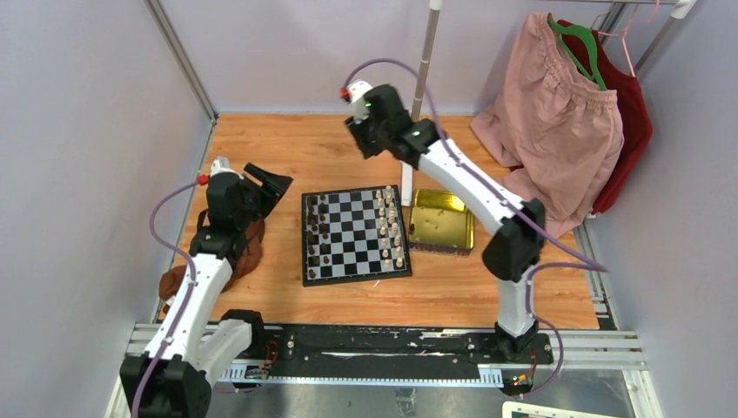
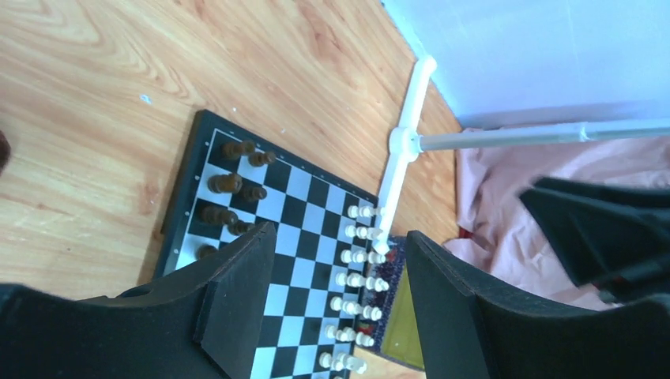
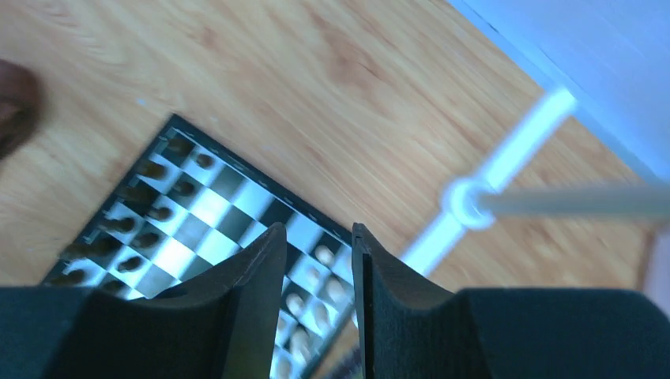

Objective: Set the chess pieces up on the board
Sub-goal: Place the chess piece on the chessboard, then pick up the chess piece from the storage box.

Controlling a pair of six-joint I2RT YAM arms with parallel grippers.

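Glossy board (image 1: 352, 239); wood-grain table (image 1: 287, 144)

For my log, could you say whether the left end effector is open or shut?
Open: the left end effector shows the board between its parted fingers.

We saw a wooden surface (image 1: 287, 148) carrying the board (image 1: 355, 235) near its middle, with a gold tray (image 1: 441, 222) just beside the board's right edge. A brown lump (image 1: 249, 249) lay near the left edge, and a white rack foot (image 1: 405, 187) stood behind the tray.

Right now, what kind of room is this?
Probably a robot test booth: plain grey walls close around a wooden tabletop, a black metal rail lines its near edge, and a black-and-silver checkered chessboard lies on it.
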